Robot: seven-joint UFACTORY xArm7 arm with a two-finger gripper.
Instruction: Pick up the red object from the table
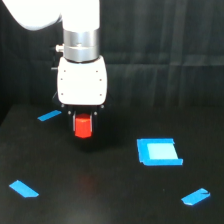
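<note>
- Gripper (83, 120) — white housing, pointing straight down over the table (100, 200), toward its far edge.
- Red object (83, 126) pinched between the dark fingers, nearly all of it showing below the housing; it looks raised off the surface, with a faint reddish glint on the black beneath it.
- Blue square (159, 151) flat on the table, well apart toward the exterior view's right.
- Blue strips: one (49, 116) near the far edge just beside the gripper, one (23, 189) at the near corner on the exterior view's left, one (195, 197) at the near corner on its right.

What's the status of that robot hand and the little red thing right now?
Hand shut on small red stubby block. Block looks lifted off black table. Nothing in the way.
</note>
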